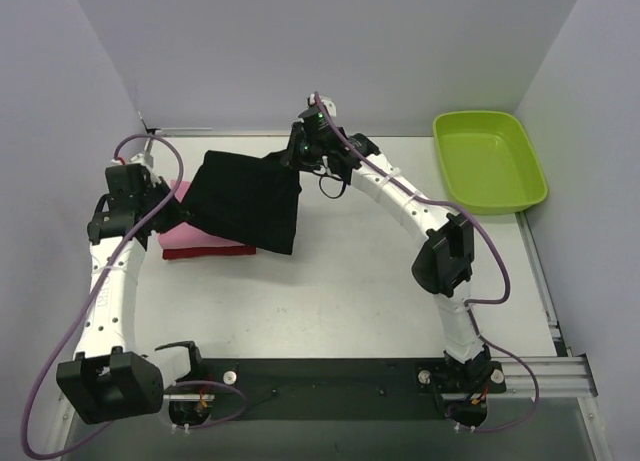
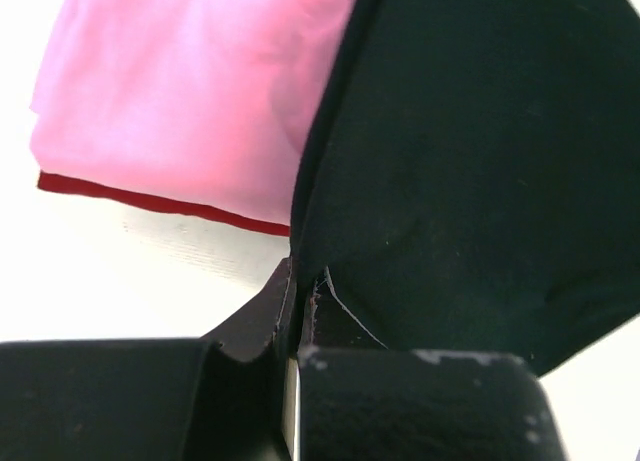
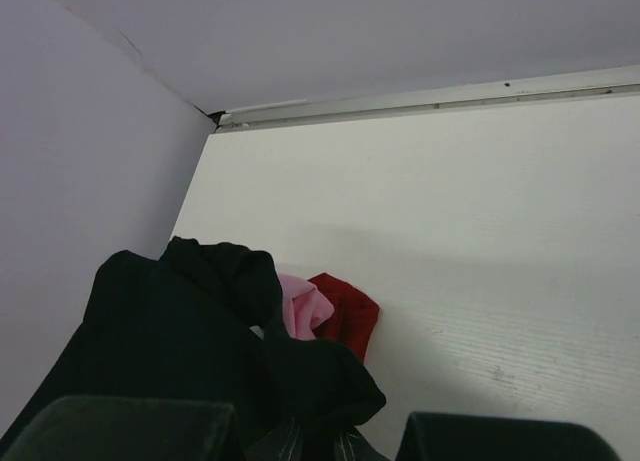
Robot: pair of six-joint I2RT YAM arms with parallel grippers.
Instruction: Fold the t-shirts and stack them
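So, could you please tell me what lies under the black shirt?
Under the black shirt, the pink shirt lies on the dark red shirt; how far they extend beneath is hidden.

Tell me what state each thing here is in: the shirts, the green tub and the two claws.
dark red t-shirt, folded, bottom of the pile.
pink t-shirt, folded, lying on the dark red t-shirt.
black t-shirt, doubled over, gripped at two edges, covering part of the pink t-shirt.
green tub, empty.
left gripper, shut on the black t-shirt.
right gripper, shut on the black t-shirt.
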